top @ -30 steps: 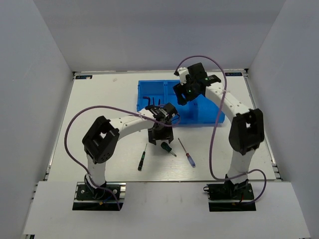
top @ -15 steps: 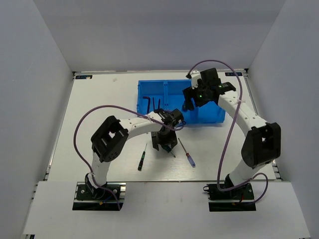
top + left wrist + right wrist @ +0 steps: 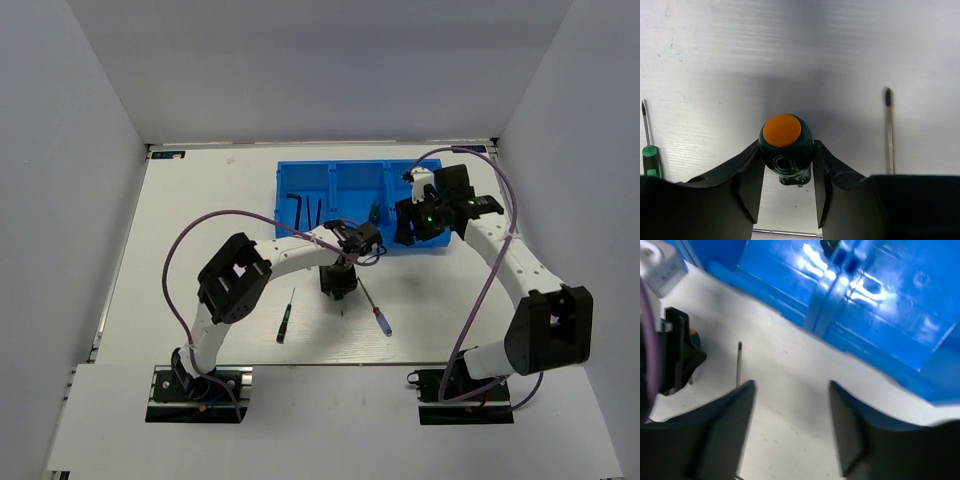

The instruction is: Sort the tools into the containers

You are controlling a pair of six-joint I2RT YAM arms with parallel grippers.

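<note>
Left wrist shows left jaws clenching one stubby screwdriver (image 3: 784,137); right jaws released.

left hand (image 3: 788,156) gripping, right hand (image 3: 792,399) parted

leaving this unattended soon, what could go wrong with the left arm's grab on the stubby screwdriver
The left gripper pinches the rounded stubby green screwdriver with an orange cap at its fingertips only; it may slip on lifting. The right gripper hovers by the bright blue plastic bin, so the arms could clash there.
</note>
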